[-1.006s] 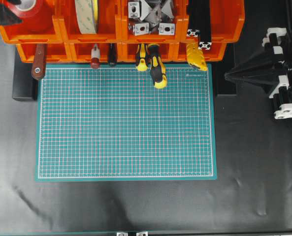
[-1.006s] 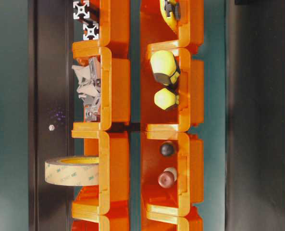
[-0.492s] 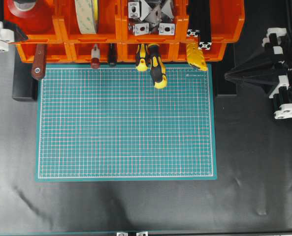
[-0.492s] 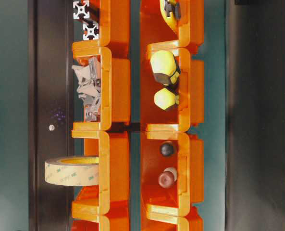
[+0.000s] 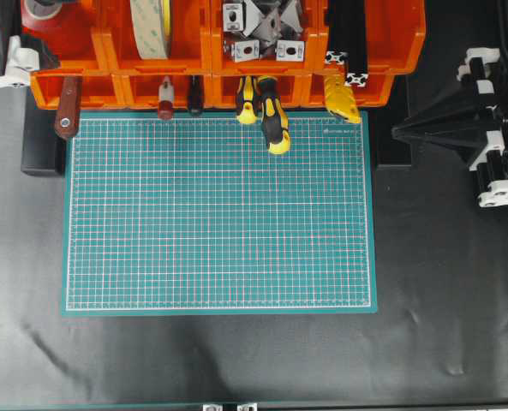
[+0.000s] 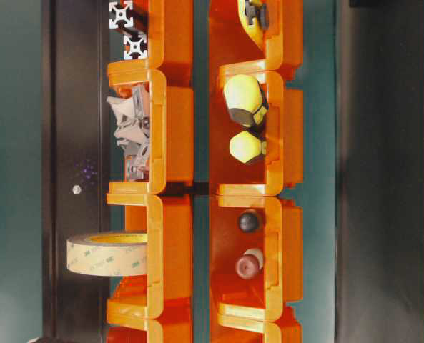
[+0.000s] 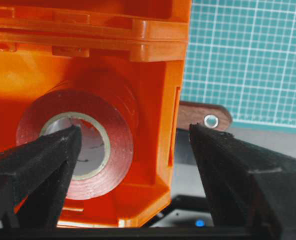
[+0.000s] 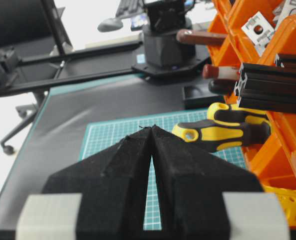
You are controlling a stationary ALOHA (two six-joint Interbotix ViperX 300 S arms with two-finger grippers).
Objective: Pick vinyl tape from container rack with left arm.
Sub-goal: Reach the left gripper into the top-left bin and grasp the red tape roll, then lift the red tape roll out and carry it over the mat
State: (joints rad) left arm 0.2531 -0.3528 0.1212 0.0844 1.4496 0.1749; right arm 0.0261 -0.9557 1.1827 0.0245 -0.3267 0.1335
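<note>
Along the far edge of the worktop (image 5: 236,360) stands the container rack (image 5: 211,51), two rows of orange bins joined side by side. From overhead, the back row holds, left to right, the vinyl tape (image 5: 44,10), a cream tape roll (image 5: 153,27) standing on edge, grey metal brackets (image 5: 262,30) and black slotted bars (image 5: 348,43). The front row holds a brown-handled tool (image 5: 66,107), a red-tipped handle (image 5: 165,97) beside a black one (image 5: 194,94), two yellow-and-black screwdrivers (image 5: 266,107) poking out over the green cutting mat (image 5: 219,214), and a yellow tool (image 5: 343,98). Seen from the left wrist, the red roll (image 7: 78,145) lies flat in the end bin, its white core ring facing up. The left fingers (image 7: 40,170) are spread wide: one black pad overlaps the roll's core, the other hangs outside the bin wall, and whether either touches the tape I cannot tell. That left gripper (image 5: 5,64) sits at the rack's left end, pointing steeply down. Off at the right edge, the right gripper (image 5: 399,131) lies level, its fingers (image 8: 118,165) pressed together on nothing.
</note>
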